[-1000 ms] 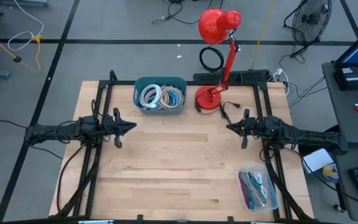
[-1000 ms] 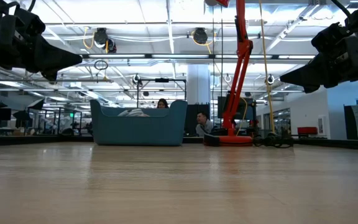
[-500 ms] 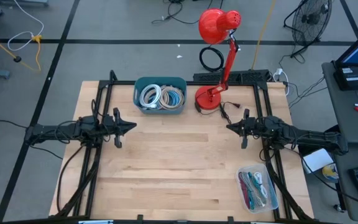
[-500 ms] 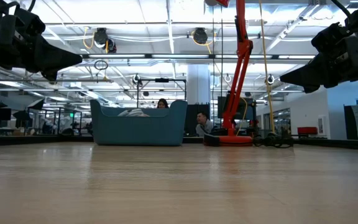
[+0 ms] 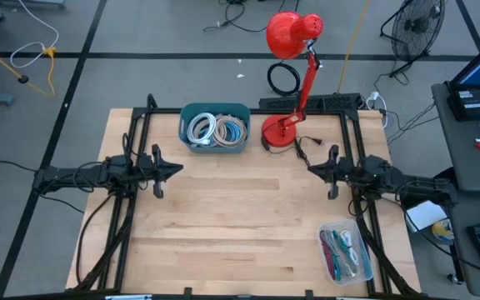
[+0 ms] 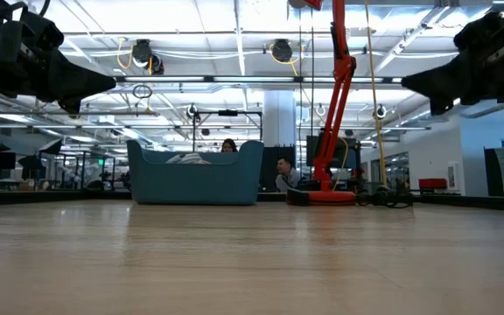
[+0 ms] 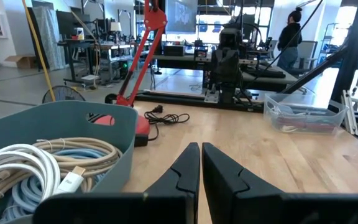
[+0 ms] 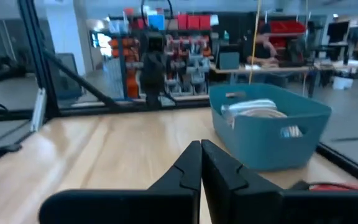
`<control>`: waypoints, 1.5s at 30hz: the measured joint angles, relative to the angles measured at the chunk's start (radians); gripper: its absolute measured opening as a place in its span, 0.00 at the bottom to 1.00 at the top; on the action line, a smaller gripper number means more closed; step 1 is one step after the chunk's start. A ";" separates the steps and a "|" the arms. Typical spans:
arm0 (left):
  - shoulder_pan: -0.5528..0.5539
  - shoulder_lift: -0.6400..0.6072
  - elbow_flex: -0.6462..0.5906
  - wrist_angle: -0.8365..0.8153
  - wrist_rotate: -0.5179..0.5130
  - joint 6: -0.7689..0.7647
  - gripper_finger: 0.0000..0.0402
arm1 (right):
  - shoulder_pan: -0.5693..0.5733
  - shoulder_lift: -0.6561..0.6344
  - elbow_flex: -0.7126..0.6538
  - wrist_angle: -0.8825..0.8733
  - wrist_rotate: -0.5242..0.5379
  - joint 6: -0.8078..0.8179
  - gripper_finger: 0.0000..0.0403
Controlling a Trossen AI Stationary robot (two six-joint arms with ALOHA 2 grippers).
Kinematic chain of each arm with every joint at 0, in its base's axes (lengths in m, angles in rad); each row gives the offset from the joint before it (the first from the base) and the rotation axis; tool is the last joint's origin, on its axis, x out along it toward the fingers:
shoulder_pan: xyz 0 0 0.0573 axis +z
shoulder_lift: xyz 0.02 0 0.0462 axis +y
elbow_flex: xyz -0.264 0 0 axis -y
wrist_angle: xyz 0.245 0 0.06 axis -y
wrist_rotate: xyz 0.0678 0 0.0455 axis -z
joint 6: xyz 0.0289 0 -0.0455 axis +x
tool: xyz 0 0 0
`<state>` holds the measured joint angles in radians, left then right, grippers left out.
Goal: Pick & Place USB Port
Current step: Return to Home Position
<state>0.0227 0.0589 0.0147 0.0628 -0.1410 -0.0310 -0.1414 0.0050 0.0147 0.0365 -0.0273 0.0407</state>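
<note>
Both arms are stationed at mid-depth of the table point(image 5: 240, 225), one at either side edge, raised clear of the surface and pointing inward at one another. Left pincer point(image 5: 177, 169): fingers point(image 7: 182, 168) pressed together with only a hairline between them, nothing held. Right pincer point(image 5: 310, 169): likewise closed and empty, as its own wrist view confirms, with fingers point(image 8: 188, 165) meeting at the tips. Neither pincer touches any item; in the low view both hang at the upper corners, well above the wood. Blue bin point(image 5: 184, 125): upright at the far edge of the table, left of centre, holding coiled white and pale blue cables point(image 5: 215, 130) (one white plug end lies on top of the coils in the left wrist view). Transparent bin point(image 5: 322, 239): at the near right corner, just beside the right arm's frame rail, holding a bundle of mixed-colour cables point(image 5: 344, 252), among them red, blue and dark strands; individual connectors cannot be made out. Red lamp point(image 5: 307, 77): base standing just right of the blue bin, near it but apart, arm rising toward the far side, with its black lead point(image 5: 305, 147) lying on the wood beside the base. A person point(image 7: 289, 40) stands in the room beyond the table's right side.
</note>
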 joint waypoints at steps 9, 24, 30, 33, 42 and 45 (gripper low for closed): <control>0.000 0.000 0.000 -0.001 0.000 0.000 0.05 | 0.006 -0.002 0.000 0.058 -0.002 0.001 0.00; 0.000 0.000 0.000 -0.007 0.002 0.000 0.05 | 0.006 0.000 0.000 0.058 -0.001 0.000 0.00; 0.000 0.000 0.000 -0.007 0.002 0.000 0.05 | 0.006 0.000 0.000 0.059 -0.001 0.000 0.00; 0.000 0.000 0.000 -0.007 0.002 0.000 0.05 | 0.006 0.000 0.000 0.059 -0.001 0.000 0.00; 0.000 0.000 0.000 -0.007 0.001 0.000 0.05 | 0.006 0.000 0.000 0.060 -0.001 0.000 0.00; 0.000 0.000 0.000 -0.007 0.001 0.000 0.05 | 0.006 0.000 0.000 0.060 -0.001 0.000 0.00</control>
<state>0.0227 0.0586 0.0151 0.0559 -0.1398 -0.0307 -0.1352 0.0048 0.0151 0.0963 -0.0280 0.0410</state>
